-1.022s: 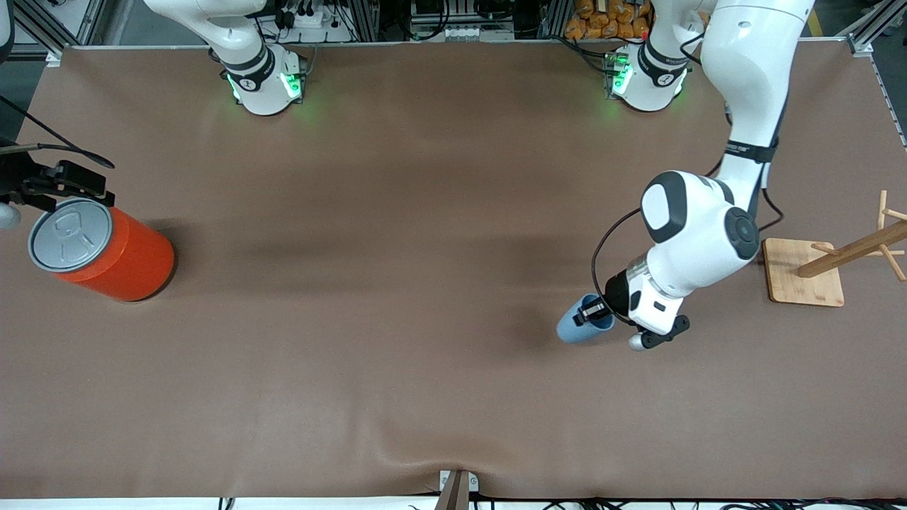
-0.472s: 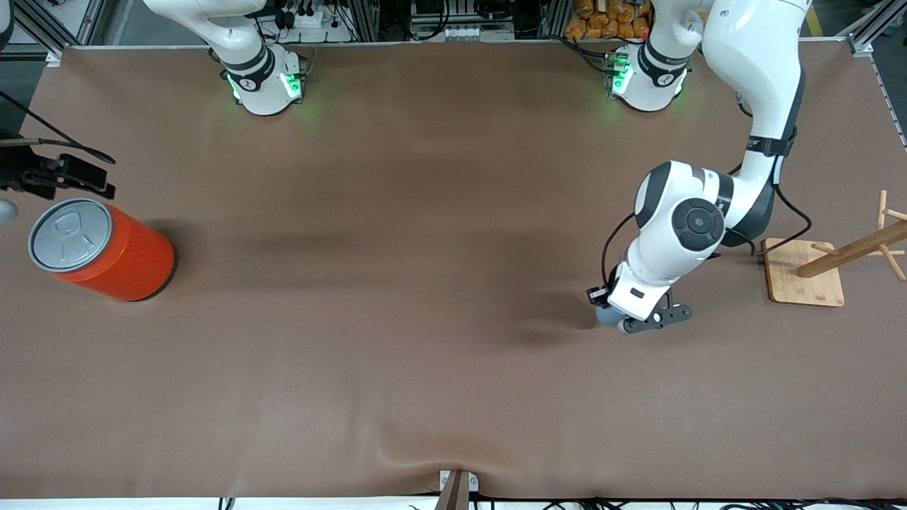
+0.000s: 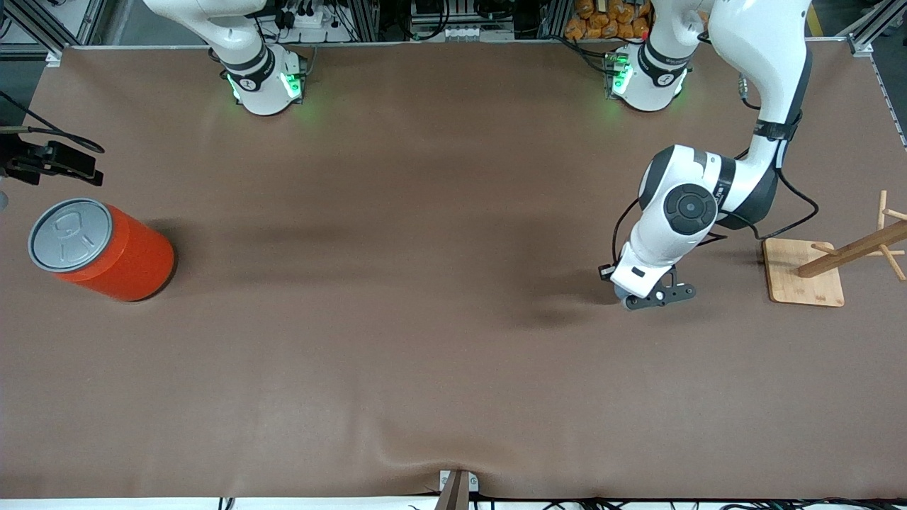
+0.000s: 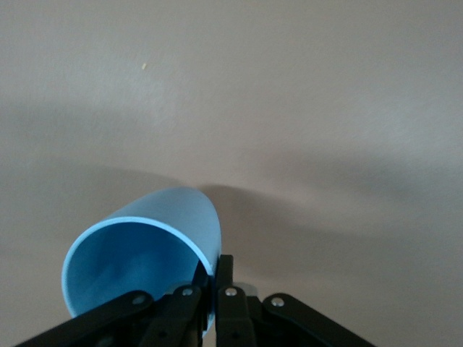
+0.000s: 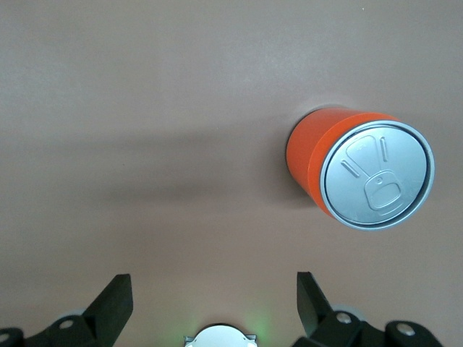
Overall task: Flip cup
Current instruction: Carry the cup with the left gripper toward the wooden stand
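Observation:
The light-blue cup (image 4: pixel 148 253) shows in the left wrist view with its darker blue mouth turned toward the camera and its closed end toward the table. My left gripper (image 4: pixel 215 273) is shut on the cup's rim, one finger inside and one outside. In the front view the left gripper (image 3: pixel 629 296) points down over the table near the wooden stand, and its hand hides the cup. My right gripper (image 5: pixel 213 298) is open and empty above the table beside the orange can; its hand shows at the edge of the front view (image 3: pixel 57 161).
A large orange can (image 3: pixel 106 249) with a grey lid stands at the right arm's end of the table and shows in the right wrist view (image 5: pixel 358 170). A wooden peg stand on a square board (image 3: pixel 804 275) stands at the left arm's end.
My left wrist has turned downward with the cup in its grip and shifted a little toward the bases; the cup has gone out of sight under the hand. My right hand has drawn away from the can.

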Motion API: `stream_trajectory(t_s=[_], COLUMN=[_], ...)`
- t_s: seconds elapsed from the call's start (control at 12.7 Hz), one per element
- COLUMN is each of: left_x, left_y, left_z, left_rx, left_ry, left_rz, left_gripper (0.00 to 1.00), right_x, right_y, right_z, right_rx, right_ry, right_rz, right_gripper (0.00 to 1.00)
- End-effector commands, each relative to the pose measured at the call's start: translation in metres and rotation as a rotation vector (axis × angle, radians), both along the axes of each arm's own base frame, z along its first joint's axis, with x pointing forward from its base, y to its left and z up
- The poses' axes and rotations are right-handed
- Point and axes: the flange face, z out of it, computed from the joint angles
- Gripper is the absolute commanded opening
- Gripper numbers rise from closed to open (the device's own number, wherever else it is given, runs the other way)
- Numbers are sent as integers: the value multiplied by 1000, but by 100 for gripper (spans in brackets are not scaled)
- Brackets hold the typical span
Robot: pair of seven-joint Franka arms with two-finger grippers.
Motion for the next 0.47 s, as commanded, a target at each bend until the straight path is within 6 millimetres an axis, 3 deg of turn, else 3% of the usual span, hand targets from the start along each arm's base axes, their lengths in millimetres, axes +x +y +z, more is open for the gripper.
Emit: stream_trajectory(t_s=[0.0, 0.39], left_x=[-14, -19], left_y=[11, 12], left_z=[-5, -11], left_rx=[17, 3], left_ry=[4, 21], left_rz=[-8, 18], left_gripper=[0, 0], right_x=[1, 2], right_y=[-1, 5], right_z=[5, 2], right_rx=[22, 24], right_ry=[-8, 0], right_rz=[-25, -15], right_gripper=[100, 100])
